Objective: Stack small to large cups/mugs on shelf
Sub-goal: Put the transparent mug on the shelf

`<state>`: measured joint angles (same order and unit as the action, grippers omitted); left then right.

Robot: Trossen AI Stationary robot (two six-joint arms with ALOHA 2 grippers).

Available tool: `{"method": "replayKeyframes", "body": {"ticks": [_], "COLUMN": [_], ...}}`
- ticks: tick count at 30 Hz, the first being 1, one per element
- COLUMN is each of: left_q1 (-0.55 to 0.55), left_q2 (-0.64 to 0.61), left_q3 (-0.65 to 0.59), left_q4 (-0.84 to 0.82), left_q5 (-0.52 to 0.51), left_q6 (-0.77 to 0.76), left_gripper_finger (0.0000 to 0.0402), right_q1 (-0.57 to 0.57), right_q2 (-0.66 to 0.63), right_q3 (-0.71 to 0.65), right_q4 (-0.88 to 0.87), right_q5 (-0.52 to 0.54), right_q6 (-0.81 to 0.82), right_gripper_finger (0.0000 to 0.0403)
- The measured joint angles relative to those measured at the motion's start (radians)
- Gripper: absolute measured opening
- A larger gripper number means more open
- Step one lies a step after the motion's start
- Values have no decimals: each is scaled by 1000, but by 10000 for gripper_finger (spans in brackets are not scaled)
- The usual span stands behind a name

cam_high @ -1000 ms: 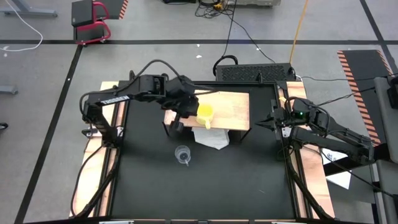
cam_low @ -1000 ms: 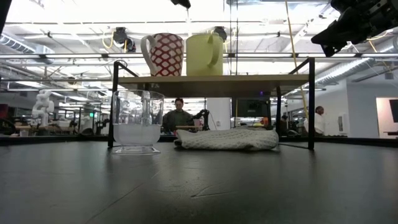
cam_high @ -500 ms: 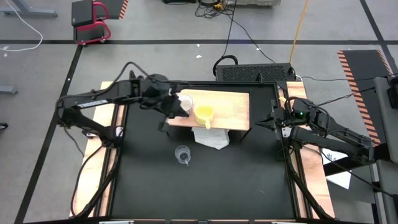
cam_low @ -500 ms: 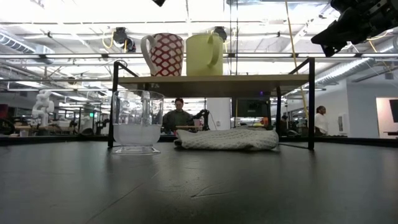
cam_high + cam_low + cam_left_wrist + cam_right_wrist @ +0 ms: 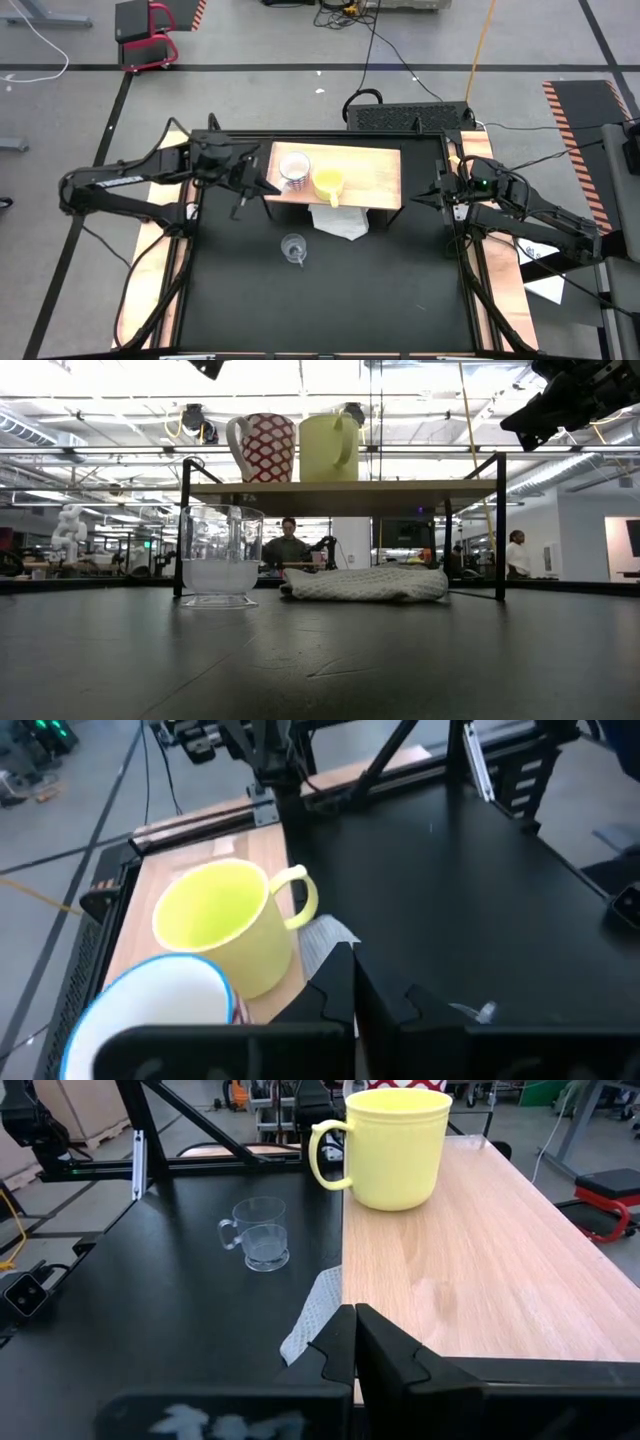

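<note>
Shelf (image 5: pixel 375 175) right half bare — white mug (image 5: pixel 294 168), yellow mug (image 5: pixel 329 183) crowd left; cloth (image 5: pixel 340 221) underneath.

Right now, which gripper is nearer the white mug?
Left. The left gripper hangs just beside the white mug at the shelf's edge; the right gripper sits past the shelf's opposite end.

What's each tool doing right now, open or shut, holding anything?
Left tool: shut, empty, beside the shelf's left end.
Right tool: shut, empty, waiting at the shelf's right end.
</note>
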<state>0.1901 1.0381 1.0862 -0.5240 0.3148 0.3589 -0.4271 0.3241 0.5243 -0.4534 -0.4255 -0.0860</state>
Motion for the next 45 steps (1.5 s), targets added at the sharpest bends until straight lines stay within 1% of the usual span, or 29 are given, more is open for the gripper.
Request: {"method": "replayKeyframes", "body": {"ticks": [5, 12, 14, 16, 28, 36, 45], "left_q1": [3, 13, 13, 11, -37, -78, -133], "left_q2": [-69, -153, -175, -201, -376, -469, -491], "left_q3": [-122, -307, -346, -391, -692, -814, -923], "left_q4": [46, 276, 319, 366, 656, 768, 857], "left_q5": [-1, 48, 47, 23, 29, 44, 44], "left_q6": [-8, -55, -70, -89, -152, -190, -200], "left_gripper_finger": [0, 0, 0, 0, 0, 0, 0], "right_q1": [0, 0, 0, 0, 0, 0, 0], "right_q2": [0, 0, 0, 0, 0, 0, 0], "right_q3": [0, 0, 0, 0, 0, 0, 0], "right_q4": [0, 0, 0, -1, -2, -1, 0], "right_q5": [0, 0, 0, 0, 0, 0, 0], "right_q6": [2, 5, 6, 12, 14, 14, 14], "right_gripper_finger": [0, 0, 0, 0, 0, 0, 0]}}
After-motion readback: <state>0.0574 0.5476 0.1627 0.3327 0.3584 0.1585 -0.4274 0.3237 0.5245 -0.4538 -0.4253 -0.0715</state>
